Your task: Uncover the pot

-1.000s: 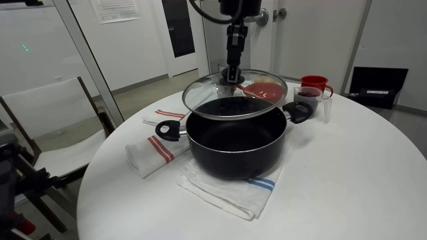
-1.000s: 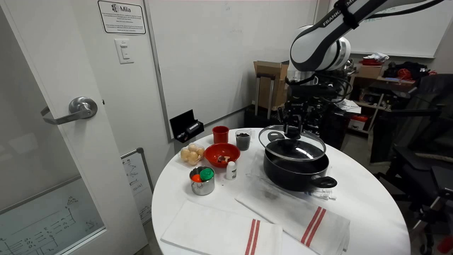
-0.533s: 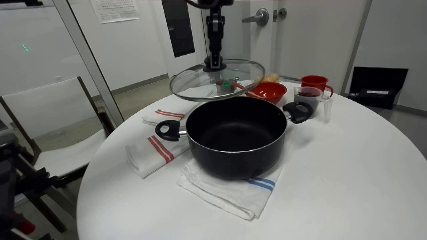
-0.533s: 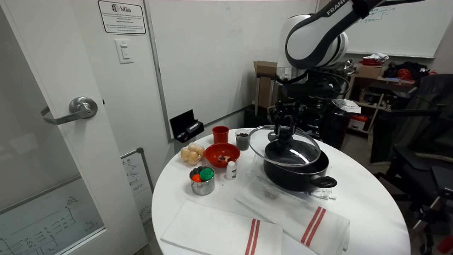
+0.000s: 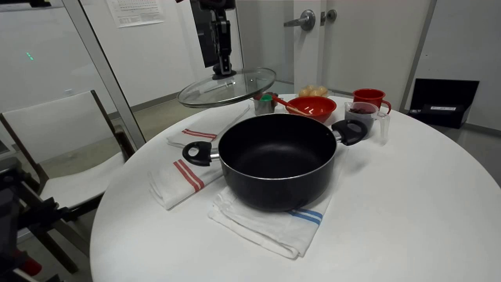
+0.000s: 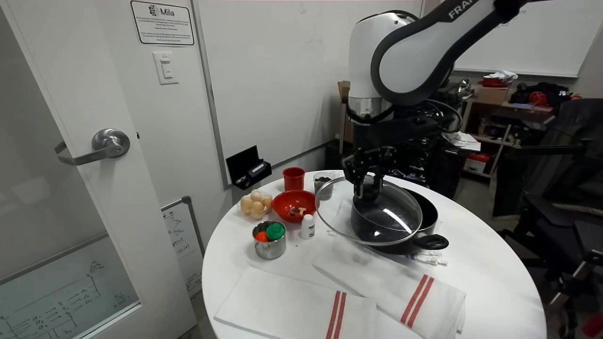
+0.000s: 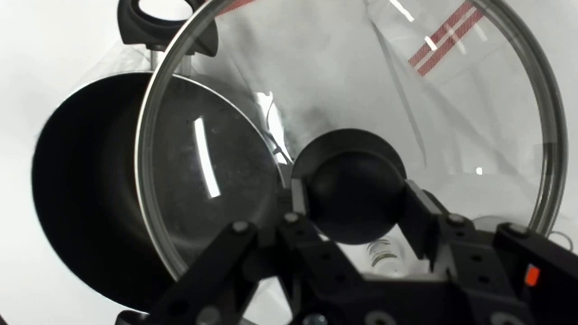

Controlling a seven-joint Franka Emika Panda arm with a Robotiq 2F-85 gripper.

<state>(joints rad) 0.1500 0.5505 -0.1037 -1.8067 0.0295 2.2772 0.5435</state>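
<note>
- Jaws: grasping the dark knob (image 7: pixel 354 198) of the glass lid (image 5: pixel 227 89); in the wrist view they bear on opposite sides of the knob, which fills the gap between them.
- Glass lid: held aloft by its knob, tilted, and apart from the pot (image 5: pixel 278 192) in an exterior view.
- Pot: standing upright on a blue-striped towel (image 5: pixel 270 233) on the bench (image 5: pixel 399 219), mouth bare, dark interior exposed.
- Wall sign (image 6: pixel 162 23), in an exterior view: "Mila" legible at its head; lines beneath too small to read.
- Robot arm (image 6: pixel 414 61): "FRA" legible, white on black; the lettering runs off the top edge of that view.
- White bottle (image 6: pixel 307 227): near the red bowl (image 6: pixel 282 205); printed label, wording unreadable.
- Black case (image 5: pixel 442 98): white label, wording too small to read.
- Wall sheet (image 5: pixel 137 11): printed, text too small to read.
- Small board (image 6: pixel 181 240): handwritten marks, illegible.
</note>
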